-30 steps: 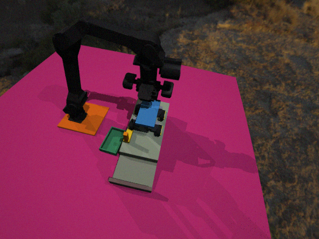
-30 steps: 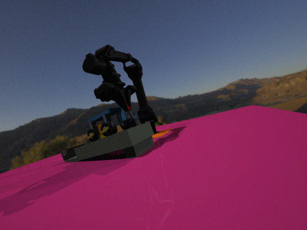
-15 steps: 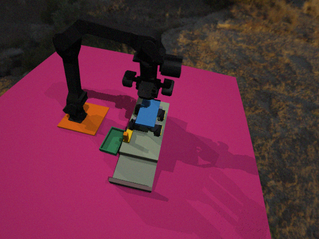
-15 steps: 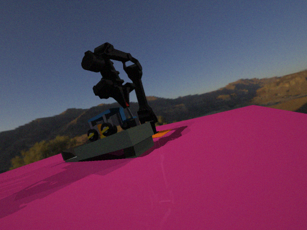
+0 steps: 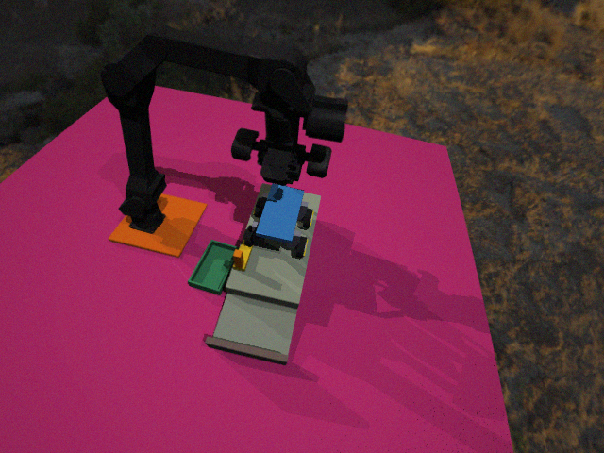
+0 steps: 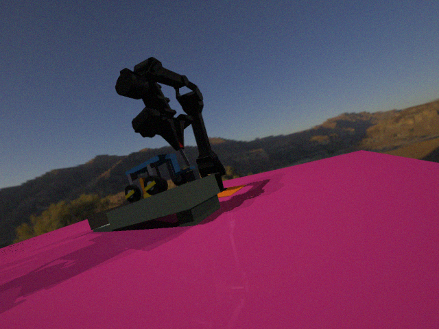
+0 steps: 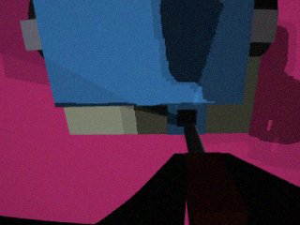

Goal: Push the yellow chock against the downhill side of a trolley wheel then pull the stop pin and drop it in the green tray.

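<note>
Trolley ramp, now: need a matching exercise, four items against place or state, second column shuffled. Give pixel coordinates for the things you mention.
1. stop pin [image 6: 184,157] [image 7: 194,139]
2. trolley [image 5: 281,213] [image 6: 152,162] [image 7: 103,56]
3. chock [image 5: 239,259]
4. tray [image 5: 212,267]

A. green, beside the ramp [image 5: 265,275] [image 6: 166,205] [image 7: 96,120]
B. gripped by its red head in the end effector [image 5: 281,179] [image 6: 180,147] [image 7: 203,157]
C. yellow with an orange handle, at the tray-side edge of the ramp
D. blue-topped, standing on the ramp

Pairs: 1-B, 2-D, 3-C, 4-A

1 arm arched high – jaws pointing down, clamped shut.
</note>
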Robot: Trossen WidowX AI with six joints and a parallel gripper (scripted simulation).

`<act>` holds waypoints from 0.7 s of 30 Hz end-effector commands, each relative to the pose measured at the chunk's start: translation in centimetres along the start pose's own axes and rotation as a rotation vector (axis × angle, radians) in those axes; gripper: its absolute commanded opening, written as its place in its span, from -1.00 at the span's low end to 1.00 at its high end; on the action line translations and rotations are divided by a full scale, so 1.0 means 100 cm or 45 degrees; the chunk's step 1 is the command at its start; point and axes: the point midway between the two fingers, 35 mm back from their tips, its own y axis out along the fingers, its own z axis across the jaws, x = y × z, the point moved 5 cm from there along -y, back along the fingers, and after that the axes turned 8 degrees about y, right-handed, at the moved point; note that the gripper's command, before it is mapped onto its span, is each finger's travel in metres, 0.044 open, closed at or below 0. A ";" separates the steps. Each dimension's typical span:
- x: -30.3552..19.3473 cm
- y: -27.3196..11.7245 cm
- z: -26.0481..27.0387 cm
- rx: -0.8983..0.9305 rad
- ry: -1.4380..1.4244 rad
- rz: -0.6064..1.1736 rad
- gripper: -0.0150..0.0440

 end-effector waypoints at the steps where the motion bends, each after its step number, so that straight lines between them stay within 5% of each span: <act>1: -0.002 -0.004 0.000 0.003 -0.006 0.007 -0.49; 21: -0.033 -0.002 -0.004 0.003 -0.006 0.011 -0.49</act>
